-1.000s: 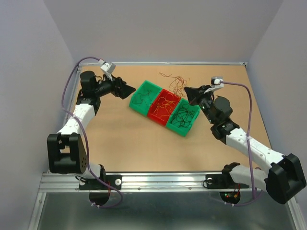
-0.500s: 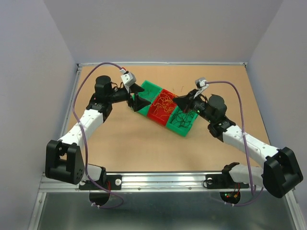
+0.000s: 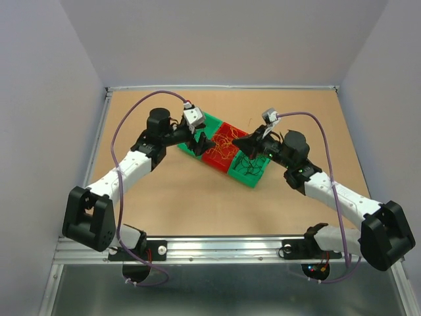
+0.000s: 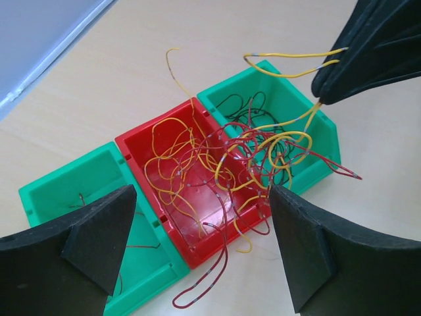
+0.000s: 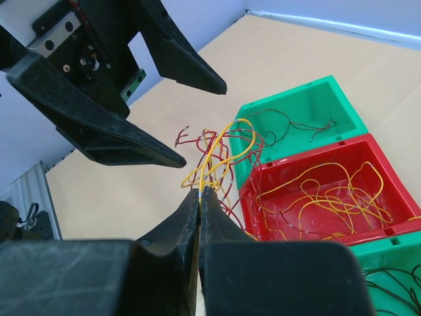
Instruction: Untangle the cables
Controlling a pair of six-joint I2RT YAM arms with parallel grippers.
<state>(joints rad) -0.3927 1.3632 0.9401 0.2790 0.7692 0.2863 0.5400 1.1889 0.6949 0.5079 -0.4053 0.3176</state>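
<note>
- Top view: my left gripper spread wide, centre frame, over red bin; my right gripper clenched just beside.
- Left wrist: tangled cables mid-frame, hanging above bins so I can straddle clump.
- Right wrist: jaws pinching yellow strand, lower centre, anchoring tangle.
</note>
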